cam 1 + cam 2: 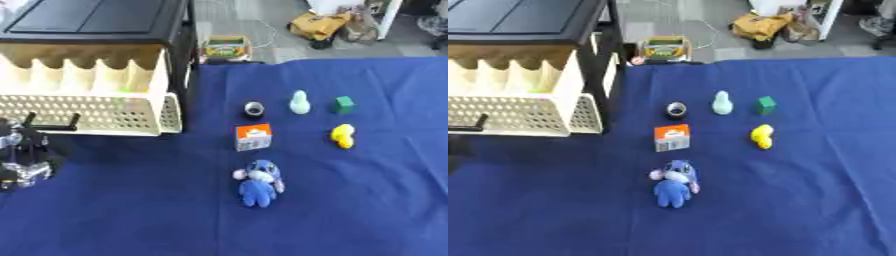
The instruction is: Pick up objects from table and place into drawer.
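Six small things lie on the blue cloth (367,200): a blue plush toy (258,182) nearest me, an orange-and-white box (253,137), a black tape roll (254,109), a pale green figure (300,102), a green cube (344,104) and a yellow duck (343,135). The cream perforated drawer (96,115) stands pulled out of the black cabinet (96,20) at the left. My left hand (24,150) is at the left edge just before the drawer's front, open, with straight fingers pointing forward and down and holding nothing. No view shows my right hand.
Scalloped cream dividers (87,75) fill the drawer's back, with a small green speck among them. Beyond the table's far edge, a colourful box (227,48) and a yellow bag (319,24) lie on the floor. Bare cloth lies right of and below the objects.
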Available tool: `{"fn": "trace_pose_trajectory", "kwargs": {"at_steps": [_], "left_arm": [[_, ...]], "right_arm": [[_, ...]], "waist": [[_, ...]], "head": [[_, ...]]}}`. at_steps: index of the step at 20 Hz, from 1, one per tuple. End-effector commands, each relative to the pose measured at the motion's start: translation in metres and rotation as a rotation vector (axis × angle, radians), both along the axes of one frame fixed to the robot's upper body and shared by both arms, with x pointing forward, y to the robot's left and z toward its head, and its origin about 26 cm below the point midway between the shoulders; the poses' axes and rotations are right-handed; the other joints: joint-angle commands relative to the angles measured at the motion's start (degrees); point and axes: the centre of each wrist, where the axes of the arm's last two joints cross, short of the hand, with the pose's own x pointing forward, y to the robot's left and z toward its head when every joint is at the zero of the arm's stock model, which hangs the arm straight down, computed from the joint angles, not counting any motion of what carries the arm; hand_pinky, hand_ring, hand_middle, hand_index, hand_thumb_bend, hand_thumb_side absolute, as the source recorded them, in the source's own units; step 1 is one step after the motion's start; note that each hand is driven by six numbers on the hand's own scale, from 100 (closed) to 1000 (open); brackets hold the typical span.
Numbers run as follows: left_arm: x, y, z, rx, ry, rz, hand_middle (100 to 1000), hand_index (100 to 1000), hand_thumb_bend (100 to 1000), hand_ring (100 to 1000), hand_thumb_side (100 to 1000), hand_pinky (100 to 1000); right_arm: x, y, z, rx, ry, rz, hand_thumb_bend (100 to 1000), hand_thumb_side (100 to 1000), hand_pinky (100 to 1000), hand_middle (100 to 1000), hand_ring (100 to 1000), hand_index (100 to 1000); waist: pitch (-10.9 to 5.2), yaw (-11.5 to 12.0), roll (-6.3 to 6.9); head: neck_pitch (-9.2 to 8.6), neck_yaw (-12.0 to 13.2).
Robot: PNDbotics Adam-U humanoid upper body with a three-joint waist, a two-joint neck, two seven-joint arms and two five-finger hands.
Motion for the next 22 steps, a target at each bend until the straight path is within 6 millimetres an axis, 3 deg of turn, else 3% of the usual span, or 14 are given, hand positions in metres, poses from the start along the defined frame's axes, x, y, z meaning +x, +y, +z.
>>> {"fn": "trace_pose_trajectory", "kwargs": {"at_steps": [1,6,22], "left_arm": [[-0.002,0.0,0.005,0.013,0.013,0.026,635,938,100,592,1000,465],[0.003,0.0,0.005,-0.003,0.019,0.05,657,973,100,604,1000,477],[0.028,0.003,0.006,0.025,-0.027,0.118,683,961,100,637,1000,489]], "right_arm": [[-0.003,-0.001,0.008,-0.012,-0.031,-0.006,256,884,634,577,653,753],[-0.003,-0.001,0.007,-0.007,-0.025,-0.01,259,873,634,575,652,751],[-0.003,0.001,0.007,0.006,-0.01,-0.007,292,886,634,567,653,738]], "waist": [[-0.69,-0.1,-0.12],[-0.61,-0.2,-0.1],[-0.58,-0.6,0.06]], "head": [[-0.44,0.1],[-0.48,0.3],[-0.9,0.8]]}}
